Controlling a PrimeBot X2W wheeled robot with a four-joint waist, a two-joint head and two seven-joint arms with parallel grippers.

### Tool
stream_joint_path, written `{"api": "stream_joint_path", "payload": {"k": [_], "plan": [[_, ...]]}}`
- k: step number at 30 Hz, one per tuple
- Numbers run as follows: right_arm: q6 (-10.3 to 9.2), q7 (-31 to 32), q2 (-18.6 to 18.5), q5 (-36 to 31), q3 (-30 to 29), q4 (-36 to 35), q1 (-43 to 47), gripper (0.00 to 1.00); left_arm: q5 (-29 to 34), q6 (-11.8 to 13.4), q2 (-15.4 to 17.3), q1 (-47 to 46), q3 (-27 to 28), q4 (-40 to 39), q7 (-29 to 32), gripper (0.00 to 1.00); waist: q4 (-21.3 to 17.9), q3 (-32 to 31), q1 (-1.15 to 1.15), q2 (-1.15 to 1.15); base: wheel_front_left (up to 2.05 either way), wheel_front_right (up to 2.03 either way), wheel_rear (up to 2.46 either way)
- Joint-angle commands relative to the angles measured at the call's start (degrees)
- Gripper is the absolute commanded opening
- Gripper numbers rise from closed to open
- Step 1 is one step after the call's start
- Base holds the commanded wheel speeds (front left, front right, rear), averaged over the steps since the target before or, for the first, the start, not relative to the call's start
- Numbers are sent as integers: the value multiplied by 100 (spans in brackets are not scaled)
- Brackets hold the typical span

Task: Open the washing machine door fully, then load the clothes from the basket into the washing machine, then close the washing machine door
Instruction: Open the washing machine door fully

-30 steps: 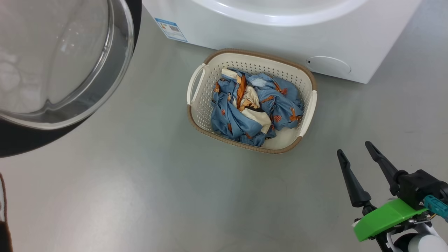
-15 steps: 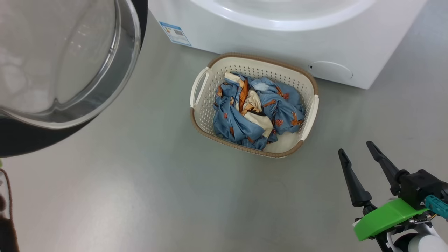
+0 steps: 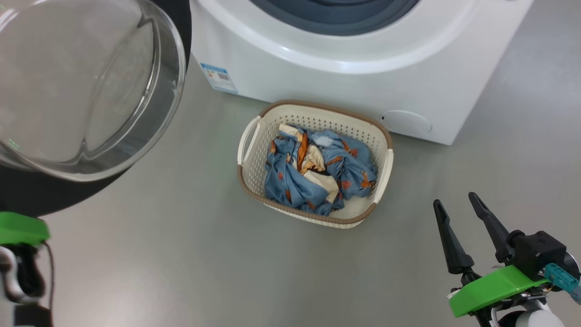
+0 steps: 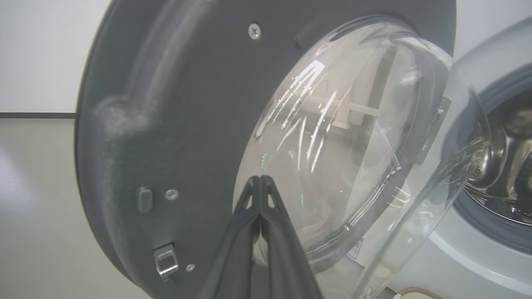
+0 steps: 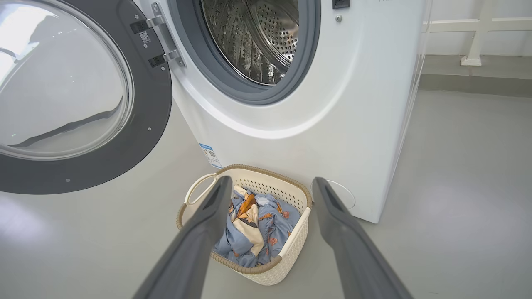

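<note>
Head camera has tipped up; left arm's green mount (image 3: 20,229) is now in frame. Left hand (image 4: 259,179) pinched together, tips near the wide-open washing machine door (image 4: 174,104). Right hand (image 3: 454,200) spread, clothes (image 3: 313,175) in basket (image 3: 317,119) ahead-left of it. Come down on heap centre, clear of rim.

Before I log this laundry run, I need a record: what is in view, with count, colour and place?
washing machine: one, white, head view's top
washing machine door: one, black, clear glass, swung open leftward
basket: one, cream, brown rim, floor before machine
clothes: one heap, blue and orange, in basket
label sticker: one, blue, machine's lower front
left gripper: one, dark, shut, facing door glass
right gripper: one, dark, open, right of basket
</note>
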Motion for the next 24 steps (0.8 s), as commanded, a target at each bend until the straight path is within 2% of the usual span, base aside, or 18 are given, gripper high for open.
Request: {"api": "stream_joint_path", "payload": {"k": [1,13,21,24], "plan": [[10,-105,49,81,115,-86,-59,100,102,-40,220,167,5,-231,-33,0,-185,-267,0,0,0,0,0],[10,-490,186,214,-85,186,338,100,410,-172,-332,1221,-1217,-944,170,0,-672,-1052,0,0,0,0,0],[10,-644,224,317,-135,221,575,100,494,-188,-556,1969,-1945,-1543,298,0,-1226,-1479,0,0,0,0,0],[10,-688,227,369,-99,213,646,100,465,-124,-625,2194,-2080,-1714,283,0,-1472,-1598,0,0,0,0,0]]}}
